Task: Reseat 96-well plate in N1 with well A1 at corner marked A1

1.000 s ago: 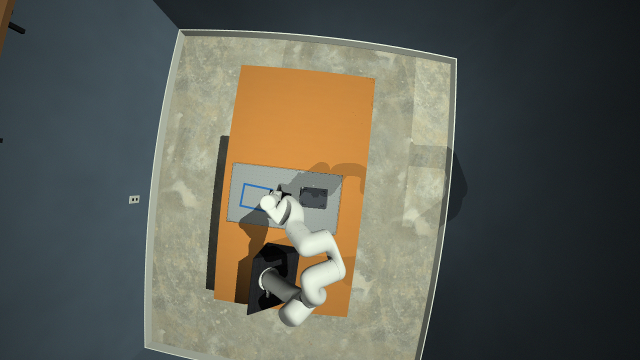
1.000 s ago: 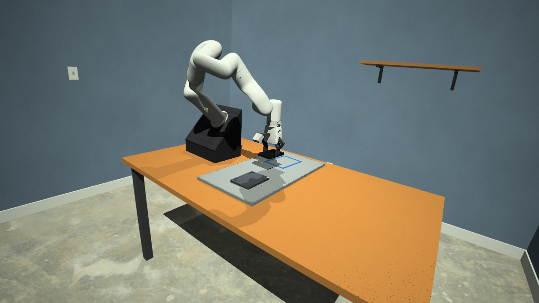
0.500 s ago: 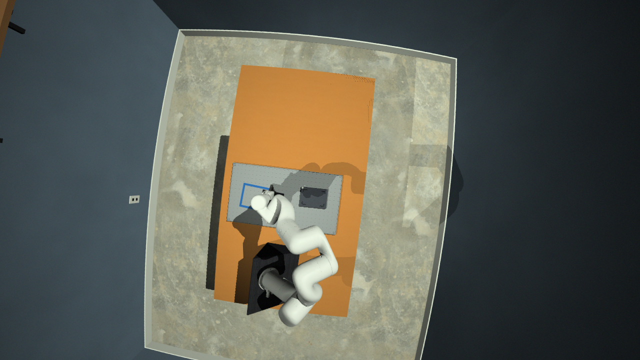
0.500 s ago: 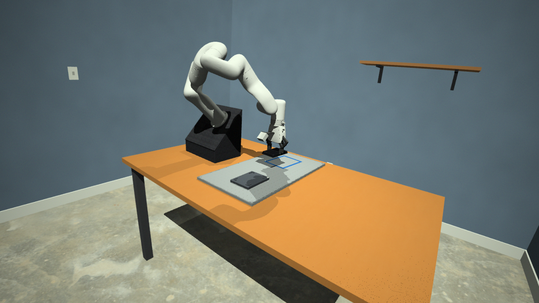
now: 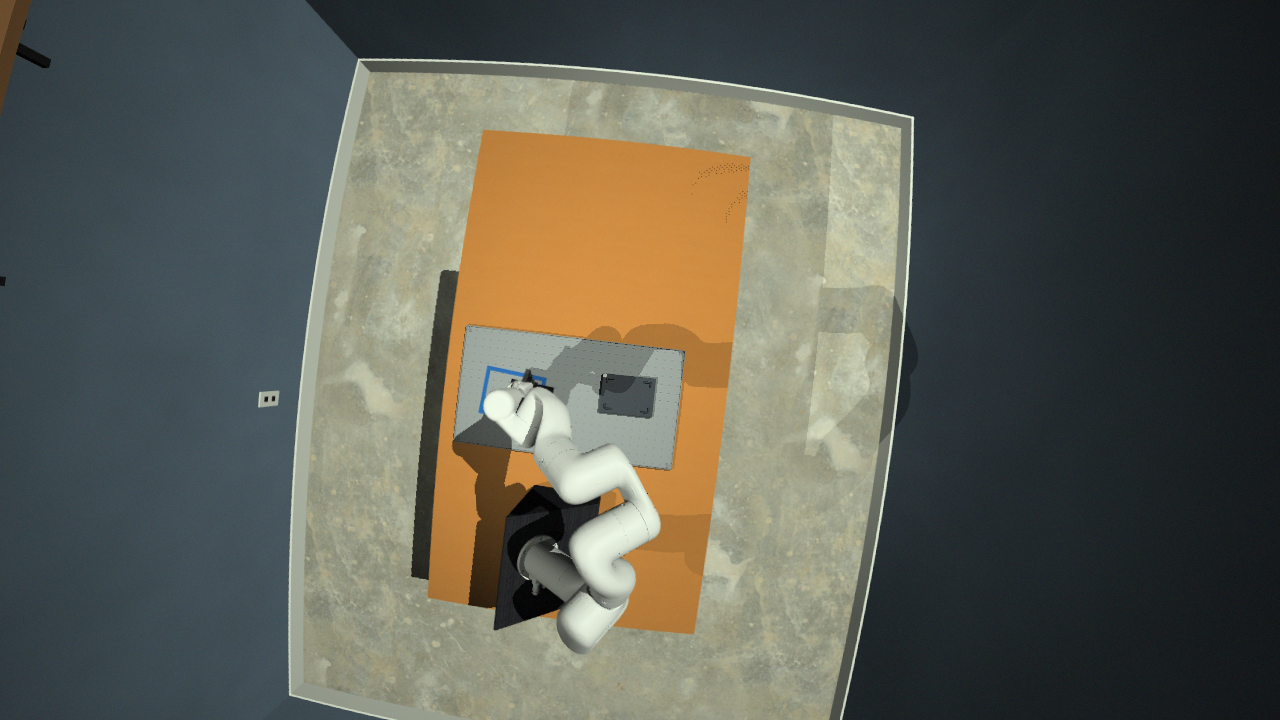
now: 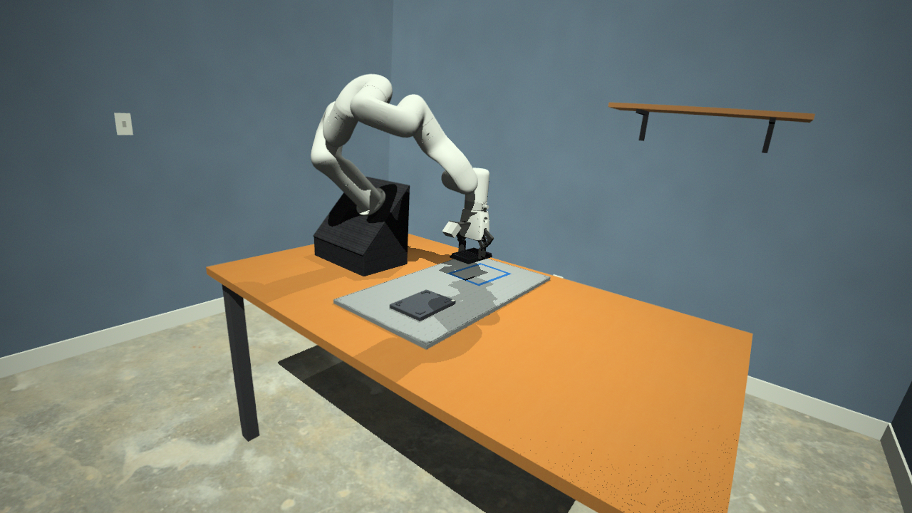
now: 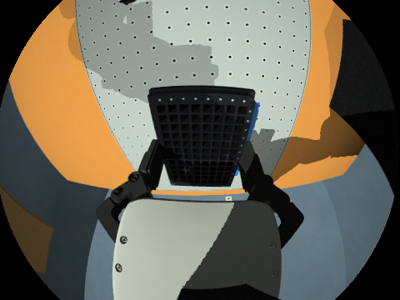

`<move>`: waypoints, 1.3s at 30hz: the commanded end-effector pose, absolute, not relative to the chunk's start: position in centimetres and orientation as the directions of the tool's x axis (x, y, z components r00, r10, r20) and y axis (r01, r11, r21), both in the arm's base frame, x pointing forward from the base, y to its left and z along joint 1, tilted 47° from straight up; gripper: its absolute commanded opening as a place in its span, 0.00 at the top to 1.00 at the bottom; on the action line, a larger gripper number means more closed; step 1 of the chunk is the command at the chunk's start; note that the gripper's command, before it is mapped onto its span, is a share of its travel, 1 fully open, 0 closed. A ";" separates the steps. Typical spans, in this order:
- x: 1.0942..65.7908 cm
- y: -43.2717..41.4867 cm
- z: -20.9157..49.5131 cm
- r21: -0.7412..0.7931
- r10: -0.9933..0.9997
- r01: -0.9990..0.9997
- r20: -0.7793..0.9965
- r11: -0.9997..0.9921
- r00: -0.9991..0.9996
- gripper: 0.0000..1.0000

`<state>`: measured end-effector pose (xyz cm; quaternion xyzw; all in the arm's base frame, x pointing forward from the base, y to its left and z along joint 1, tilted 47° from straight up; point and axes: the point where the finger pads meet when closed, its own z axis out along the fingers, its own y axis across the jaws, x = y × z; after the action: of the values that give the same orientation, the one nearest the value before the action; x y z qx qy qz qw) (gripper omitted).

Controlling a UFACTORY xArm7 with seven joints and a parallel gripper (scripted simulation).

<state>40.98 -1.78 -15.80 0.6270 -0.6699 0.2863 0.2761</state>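
Note:
My gripper (image 7: 201,150) is shut on the black 96-well plate (image 7: 202,136), with a finger on each long side. I hold the plate level a little above the grey deck, over the blue taped outline B1 (image 6: 479,273). In the side view the plate (image 6: 466,256) hangs under the gripper (image 6: 474,244). In the top view my wrist hides most of the plate (image 5: 546,387) and part of B1 (image 5: 497,386). I cannot tell which corner is cut.
The grey perforated deck (image 6: 443,296) lies on the orange table (image 6: 510,344). The black arm pedestal (image 6: 365,232) stands near the table's back edge, close to B1. A wall shelf (image 6: 709,115) hangs far off.

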 end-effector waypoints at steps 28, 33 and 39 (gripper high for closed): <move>40.0 3.6 -21.6 -0.039 -0.684 -0.998 0.727 0.047 -0.060 1.00; 40.0 3.6 -21.6 -0.039 -0.684 -0.998 0.727 0.047 -0.060 1.00; 40.0 3.6 -21.6 -0.039 -0.684 -0.998 0.727 0.047 -0.060 1.00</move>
<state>39.88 3.34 -21.64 0.6271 -0.6696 0.2863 0.2764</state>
